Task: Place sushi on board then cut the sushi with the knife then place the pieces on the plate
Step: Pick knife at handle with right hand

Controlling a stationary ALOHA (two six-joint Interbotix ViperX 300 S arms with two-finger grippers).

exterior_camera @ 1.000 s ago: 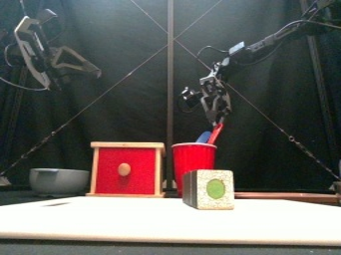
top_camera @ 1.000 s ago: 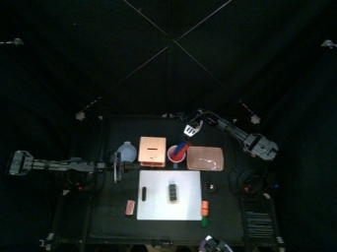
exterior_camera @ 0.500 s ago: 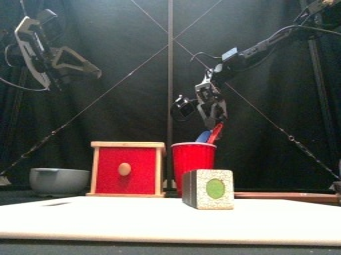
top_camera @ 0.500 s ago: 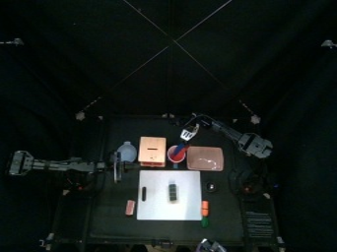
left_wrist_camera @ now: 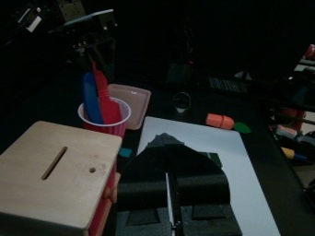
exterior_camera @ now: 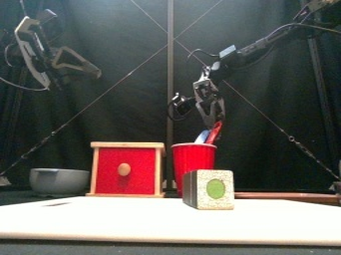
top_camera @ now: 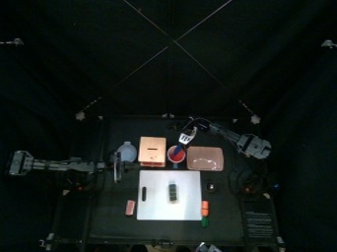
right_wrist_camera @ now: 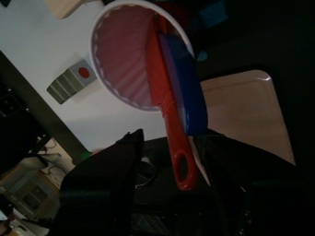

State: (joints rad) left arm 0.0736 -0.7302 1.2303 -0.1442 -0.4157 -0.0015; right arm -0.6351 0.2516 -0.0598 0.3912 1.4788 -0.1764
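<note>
Just below the right hand (exterior_camera: 204, 108) stands the red cup (exterior_camera: 194, 161) with two toy knives, the red one's handle pointing up toward it. The jaws of this hand are apart. In the wrist view they stand on either side of the red knife (right_wrist_camera: 172, 129), and from the front they overlap its handle, but they have not closed on it yet. The blue knife (right_wrist_camera: 185, 78) lies close against the red one.

I judge both knives to be light, stiff plastic with a smooth surface. I would take the red handle high, across its flat sides, and lift it straight up. The cup is also light, I think, and may tip over if the blade drags on its rim.

Lower and nearer to the front than the hand, the sushi (exterior_camera: 208, 189) already sits on the board (top_camera: 156, 197). The plate (top_camera: 207, 158) lies beside the cup. Far on the other side, the left hand (left_wrist_camera: 169, 189) rests with its jaws together.
</note>
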